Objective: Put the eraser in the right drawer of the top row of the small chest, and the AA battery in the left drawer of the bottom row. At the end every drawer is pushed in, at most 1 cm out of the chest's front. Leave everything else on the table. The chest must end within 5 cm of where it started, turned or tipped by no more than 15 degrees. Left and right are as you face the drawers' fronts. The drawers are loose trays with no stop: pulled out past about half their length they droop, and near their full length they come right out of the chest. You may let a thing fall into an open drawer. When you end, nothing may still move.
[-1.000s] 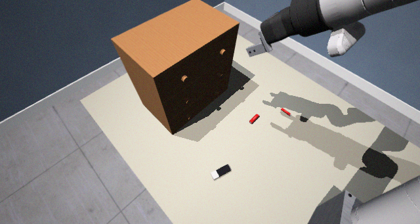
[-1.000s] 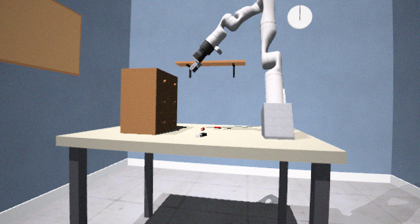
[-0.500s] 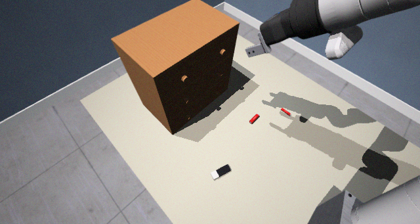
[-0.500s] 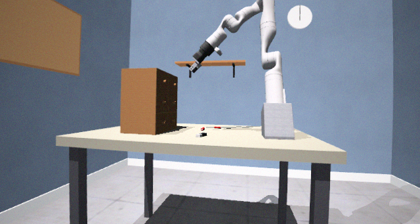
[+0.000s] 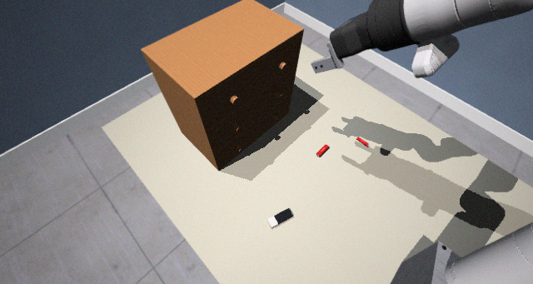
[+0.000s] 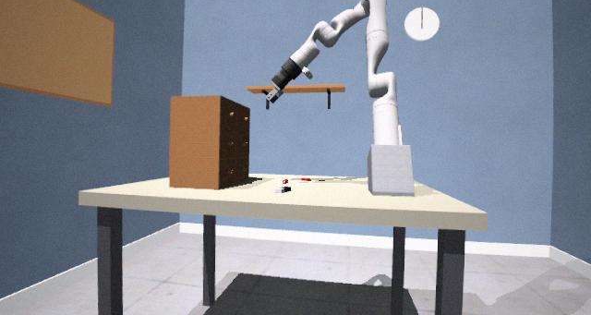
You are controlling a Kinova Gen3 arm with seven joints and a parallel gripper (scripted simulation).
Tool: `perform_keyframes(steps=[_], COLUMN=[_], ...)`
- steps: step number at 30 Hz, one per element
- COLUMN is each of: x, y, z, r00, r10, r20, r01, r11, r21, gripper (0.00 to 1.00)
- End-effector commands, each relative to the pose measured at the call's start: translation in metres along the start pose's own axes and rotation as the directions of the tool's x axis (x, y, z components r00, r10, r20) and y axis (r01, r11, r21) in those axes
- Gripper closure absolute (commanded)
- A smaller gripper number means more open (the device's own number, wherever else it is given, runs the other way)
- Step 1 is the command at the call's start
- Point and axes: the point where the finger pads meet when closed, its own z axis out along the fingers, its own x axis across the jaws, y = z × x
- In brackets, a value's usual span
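The small wooden chest [image 5: 225,38] [image 6: 194,141] stands on the table [image 5: 175,180] [image 6: 277,205] with its dark drawer fronts all flush. The top-row right knob [image 5: 282,65] and left knob [image 5: 234,99] stick out. The black-and-white eraser [image 5: 280,217] [image 6: 283,189] lies in front of the chest. A thick red cylinder, the AA battery by its look [image 5: 322,151] [image 6: 285,181], lies nearer the chest. A thinner red cylinder [image 5: 362,142] [image 6: 305,179] lies beyond it. My gripper [image 5: 320,67] [image 6: 272,97] is open and empty, in the air at the height of the chest's top, a little out from the top right knob.
The arm's grey pedestal [image 6: 390,169] stands at the right of the table, and the arm reaches over the two red cylinders. A wall shelf [image 6: 319,89] hangs behind the gripper. The table's far edge [image 5: 375,73] runs close behind the chest.
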Motion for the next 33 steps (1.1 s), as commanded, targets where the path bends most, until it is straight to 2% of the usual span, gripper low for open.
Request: perform_keyframes(steps=[1, 15, 16, 33], x=[0.0006, 0.0008, 0.0008, 0.0008], y=[-0.0016, -0.0013, -0.0013, -0.0013], z=[0.0008, 0.0010, 0.0010, 0.0010], r00=[1.000, 1.000, 1.000, 1.000], r10=[0.003, 0.004, 0.004, 0.004], r20=[-0.001, -0.001, -0.001, -0.001], r01=[-0.003, -0.004, -0.004, -0.004], r11=[1.000, 1.000, 1.000, 1.000], r21=[0.000, -0.001, -0.001, -0.001], gripper=[0.00, 0.00, 0.33, 0.33])
